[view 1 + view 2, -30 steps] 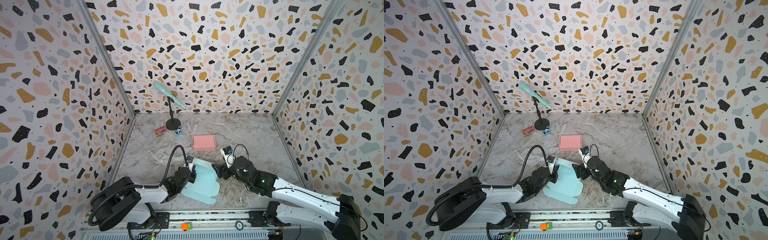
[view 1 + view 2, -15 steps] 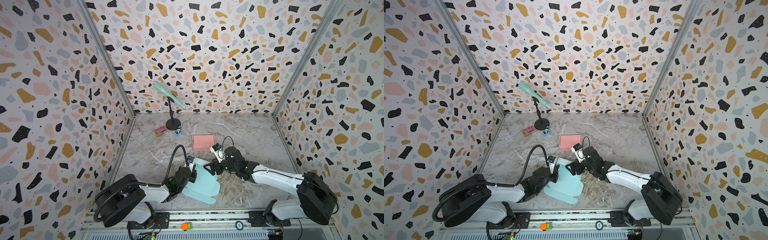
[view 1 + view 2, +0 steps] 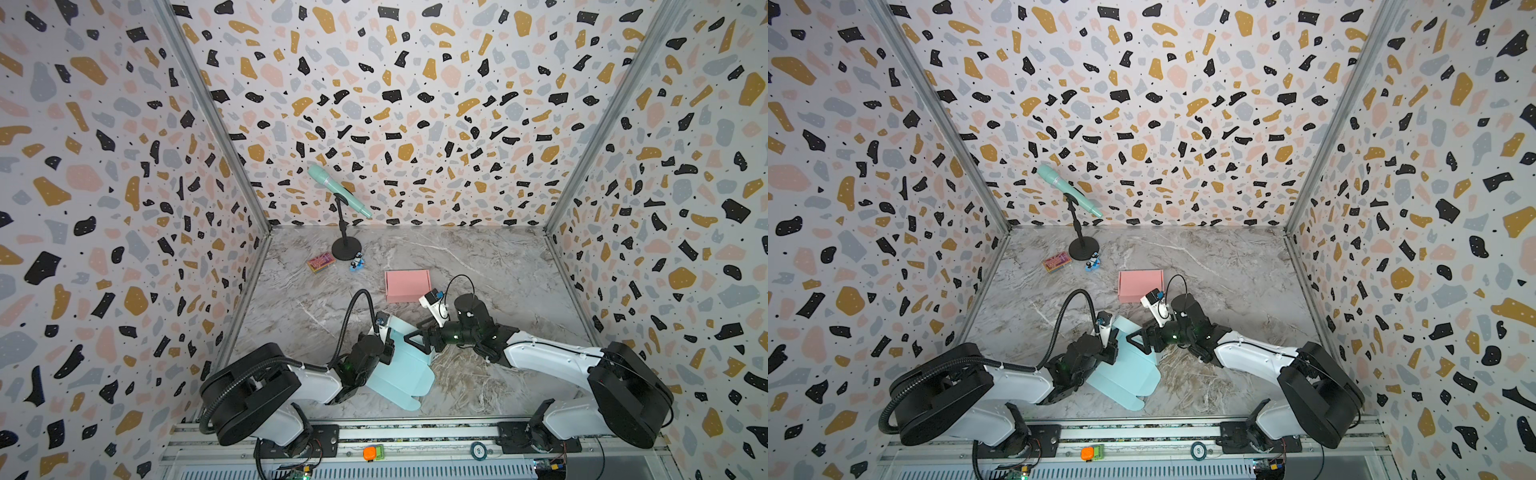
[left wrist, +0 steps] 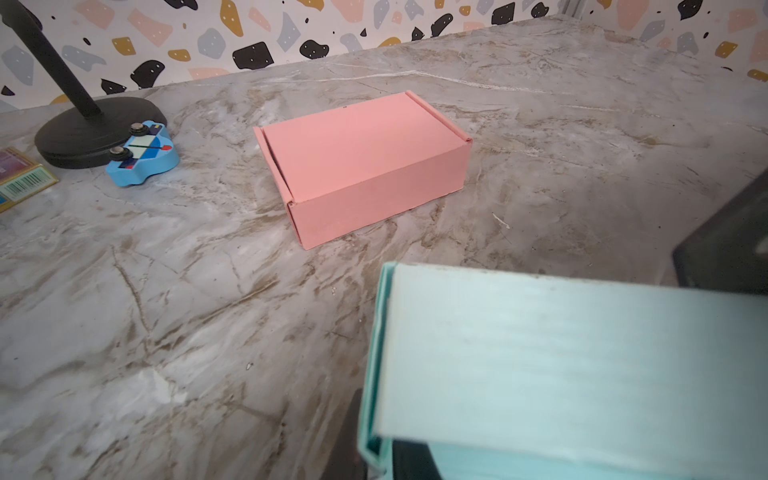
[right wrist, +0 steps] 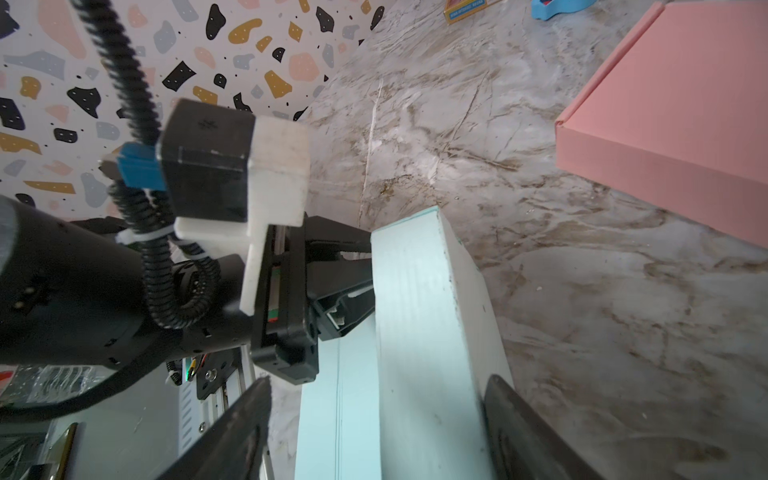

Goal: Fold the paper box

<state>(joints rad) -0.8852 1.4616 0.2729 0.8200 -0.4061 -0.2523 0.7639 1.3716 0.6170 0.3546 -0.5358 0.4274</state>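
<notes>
The light blue paper box lies partly folded near the table's front middle, with one wall raised. My left gripper is shut on the left end of that raised wall. In the left wrist view the pale blue panel fills the space over the jaws. My right gripper is open and reaches in from the right. Its two dark fingers stand on either side of the raised wall, the far one close against it.
A shut pink box sits just behind the right wrist. Farther back left are a teal microphone on a black stand, a small blue toy and a colourful card pack. Patterned walls enclose three sides.
The right gripper has moved left, still open, until its fingers straddle the blue box's raised wall, and its arm has folded back. The left gripper keeps its place on the box.
</notes>
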